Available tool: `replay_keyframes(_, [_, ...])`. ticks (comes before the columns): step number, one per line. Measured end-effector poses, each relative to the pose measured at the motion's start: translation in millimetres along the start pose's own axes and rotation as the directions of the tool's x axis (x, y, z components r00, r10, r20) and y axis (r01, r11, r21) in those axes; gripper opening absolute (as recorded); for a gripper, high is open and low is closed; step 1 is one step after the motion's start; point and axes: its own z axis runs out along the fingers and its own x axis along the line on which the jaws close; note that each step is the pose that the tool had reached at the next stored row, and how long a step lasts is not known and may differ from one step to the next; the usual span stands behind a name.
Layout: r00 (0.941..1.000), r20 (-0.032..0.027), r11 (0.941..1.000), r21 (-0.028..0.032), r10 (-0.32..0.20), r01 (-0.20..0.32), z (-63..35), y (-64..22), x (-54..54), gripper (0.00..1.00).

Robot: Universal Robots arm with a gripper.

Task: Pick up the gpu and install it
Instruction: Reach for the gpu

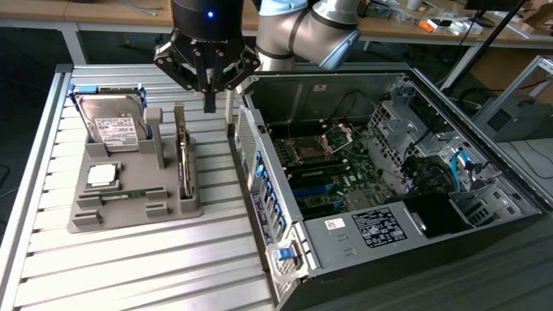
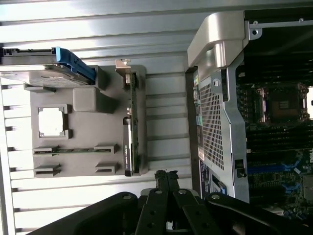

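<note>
Okay, exterior view first: the end effector [image 1: 208,103] is hanging shut with nothing between its fingers. It is hovering over the slatted tabletop [image 1: 129,272], in the gap between the grey holder tray [image 1: 129,217] and the open computer case [image 1: 389,194], just off the far end of the gpu [image 1: 183,155]. The gpu is standing on its long edge in a slot on the tray's side nearest the case, likely so its upper edge is sticking up free for a pinch from above. The hard drive [image 1: 111,126] is leaning upright in its own slot toward the exterior view's left. The processor chip [image 1: 102,173] is lying flat in a recess, and the memory stick [image 1: 129,193] is sitting in a groove nearer the camera. The case is lying on its side with the panel off, so the motherboard [image 1: 324,162] is facing up, presumably for top-down insertion. The card slot is hard to pick out among cables and shadow. Wrist view: the end effector [image 2: 166,177] is pointing down with its tips pressed together, near one end of the gpu [image 2: 129,132]. The gpu is showing edge-on, so its faces are hidden. The hard drive [image 2: 44,68] and the case [image 2: 220,112] are getting cut off at the frame edges.
</note>
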Motion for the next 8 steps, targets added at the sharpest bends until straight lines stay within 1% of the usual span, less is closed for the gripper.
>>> replay_keyframes(6, [1.0,0.0,1.0,0.0,0.0,0.0,-0.1,-0.2,2.3,0.11])
replay_keyframes(8, [1.0,-0.0001,1.0,0.0001,0.0,0.0,-0.2,-0.4,4.6,0.11])
